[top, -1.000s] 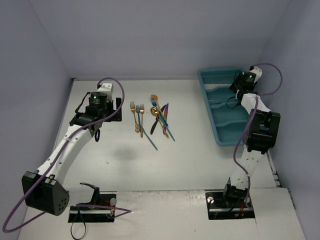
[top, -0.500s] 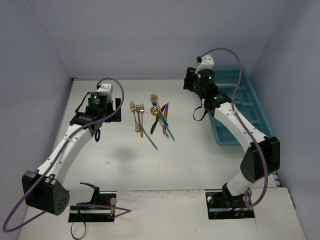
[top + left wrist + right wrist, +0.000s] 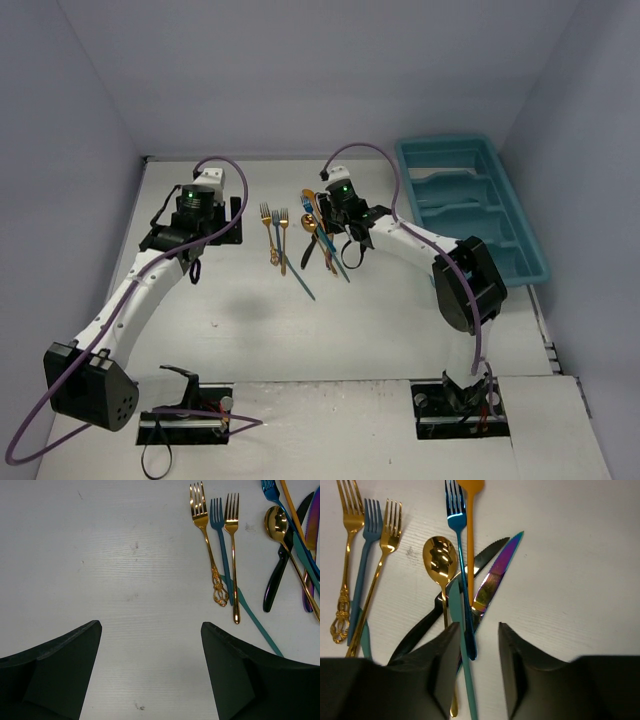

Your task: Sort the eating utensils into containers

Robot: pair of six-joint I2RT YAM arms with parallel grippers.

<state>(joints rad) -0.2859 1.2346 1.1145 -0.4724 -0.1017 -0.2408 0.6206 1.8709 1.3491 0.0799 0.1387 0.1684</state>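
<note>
Right gripper (image 3: 479, 630) is low over the utensil pile (image 3: 312, 238), mid-desk toward the far edge. Fingers are apart with a narrow gap, nothing clamped. The blue fork (image 3: 457, 545) and iridescent knife (image 3: 500, 565) handles reach its tips; gold spoon (image 3: 440, 555) and black knife (image 3: 425, 625) are just beside. Left gripper (image 3: 150, 625) is spread wide over the desk (image 3: 100, 555), left of three forks (image 3: 220, 530). Teal tray (image 3: 440, 143) sits at the far right corner, well apart from the pile.

Bare tabletop (image 3: 115, 570) left of the three side-by-side forks (image 3: 220, 535) gives open passage, right pincer (image 3: 479, 627) hangs over a tight overlapping cutlery pile (image 3: 465, 595), tray (image 3: 440, 142) well apart at right.
</note>
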